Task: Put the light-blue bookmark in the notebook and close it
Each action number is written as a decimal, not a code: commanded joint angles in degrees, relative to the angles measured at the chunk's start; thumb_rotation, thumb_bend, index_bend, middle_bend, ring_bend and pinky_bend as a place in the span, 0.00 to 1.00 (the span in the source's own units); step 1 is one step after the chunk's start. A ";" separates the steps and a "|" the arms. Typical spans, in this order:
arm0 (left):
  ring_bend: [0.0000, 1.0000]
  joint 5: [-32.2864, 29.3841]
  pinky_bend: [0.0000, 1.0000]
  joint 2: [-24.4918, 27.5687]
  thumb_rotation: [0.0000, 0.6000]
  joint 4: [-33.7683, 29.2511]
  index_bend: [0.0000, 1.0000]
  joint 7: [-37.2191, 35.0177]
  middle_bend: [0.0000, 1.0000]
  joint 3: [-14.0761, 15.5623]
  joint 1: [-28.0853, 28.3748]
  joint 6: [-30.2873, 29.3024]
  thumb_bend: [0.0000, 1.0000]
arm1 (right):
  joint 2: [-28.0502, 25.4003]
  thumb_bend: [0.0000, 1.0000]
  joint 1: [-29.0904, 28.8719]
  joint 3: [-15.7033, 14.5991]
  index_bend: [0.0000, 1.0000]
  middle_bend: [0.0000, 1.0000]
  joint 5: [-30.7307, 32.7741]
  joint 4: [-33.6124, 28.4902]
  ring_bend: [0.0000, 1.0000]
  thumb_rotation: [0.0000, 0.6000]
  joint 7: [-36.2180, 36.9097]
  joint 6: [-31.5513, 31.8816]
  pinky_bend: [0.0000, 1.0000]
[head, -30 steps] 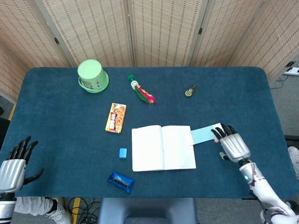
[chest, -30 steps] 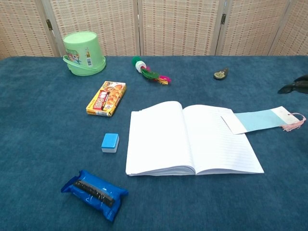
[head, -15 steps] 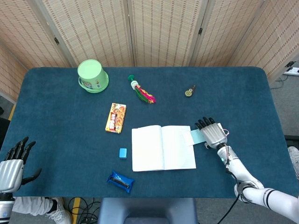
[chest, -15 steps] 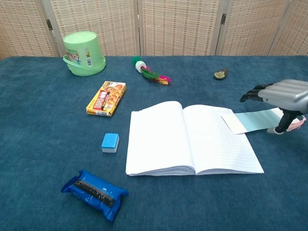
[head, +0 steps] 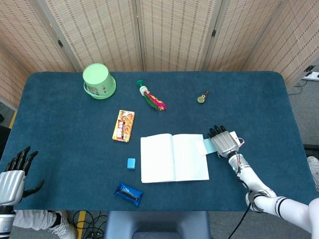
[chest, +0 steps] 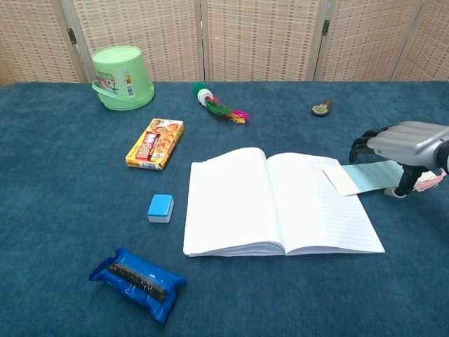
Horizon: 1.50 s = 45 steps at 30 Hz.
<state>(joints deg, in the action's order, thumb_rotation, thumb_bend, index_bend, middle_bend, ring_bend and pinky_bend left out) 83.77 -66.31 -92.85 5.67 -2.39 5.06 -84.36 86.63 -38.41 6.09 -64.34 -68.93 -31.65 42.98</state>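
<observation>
In the last second I had brought my right hand (chest: pixel 403 144) in from the tabletop's right side until it sat over the outer end of the light-blue bookmark (chest: pixel 363 176), palm down, fingers curled toward the strip. Whether I had a grip yet or was only pressing on it I could not tell; the thumb seemed to touch down beside the pink tassel. The bookmark itself had not shifted: its inner corner lay on the right page of the open notebook (head: pixel 174 157), the rest sticking out past the notebook's right edge onto the tabletop (head: pixel 65 149). So I judged the reach done, and the slide inward and the closing both still ahead.

Room was good. Right of the notebook the cloth was bare, so my arm could sweep left freely. The blue eraser (head: pixel 131 163) and the snack box (head: pixel 123 125) lay left of the notebook, near where the cover would swing. My left hand (head: pixel 15 175) waited open, far to the notebook's left, at the tabletop's near edge.
</observation>
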 commanded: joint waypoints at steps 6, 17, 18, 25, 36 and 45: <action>0.08 -0.17 0.17 -0.09 1.00 0.54 0.12 -0.62 0.00 0.08 -0.08 0.20 0.27 | 0.77 0.21 -0.84 -0.71 0.27 0.10 0.81 0.65 0.00 1.00 -0.43 0.21 0.12; 0.08 -0.23 0.17 -0.37 1.00 1.16 0.12 -1.16 0.00 0.14 -0.09 0.43 0.27 | 0.01 0.24 -1.30 -1.81 0.33 0.12 -0.31 0.23 0.00 1.00 0.43 1.21 0.12; 0.08 -0.17 0.17 -0.40 1.00 1.19 0.13 -1.17 0.00 0.15 -0.06 0.45 0.27 | -0.03 0.24 -1.33 -1.91 0.33 0.12 -0.41 0.18 0.00 1.00 0.59 1.26 0.12; 0.08 -0.28 0.17 -0.39 1.00 1.35 0.12 -1.23 0.00 0.17 -0.19 0.38 0.27 | -1.35 0.24 -1.36 -2.26 0.34 0.12 -3.16 -1.34 0.00 1.00 2.29 3.23 0.12; 0.08 -0.21 0.17 -0.21 1.00 0.74 0.12 -0.73 0.00 0.11 -0.16 0.32 0.27 | -10.44 0.24 -2.66 -3.82 0.35 0.13 -15.27 -10.75 0.00 1.00 5.32 7.88 0.12; 0.08 -0.20 0.17 0.06 1.00 -0.08 0.12 -0.28 0.00 0.11 -0.60 -0.45 0.27 | -14.47 0.22 -8.55 -6.63 0.37 0.13 -33.61 -14.27 0.00 1.00 7.37 10.34 0.12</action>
<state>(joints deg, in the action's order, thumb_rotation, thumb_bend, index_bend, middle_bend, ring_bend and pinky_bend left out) 83.60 -66.28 -92.88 5.39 -2.29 4.52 -84.75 73.65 -44.33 0.69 -92.78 -81.95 -25.43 52.23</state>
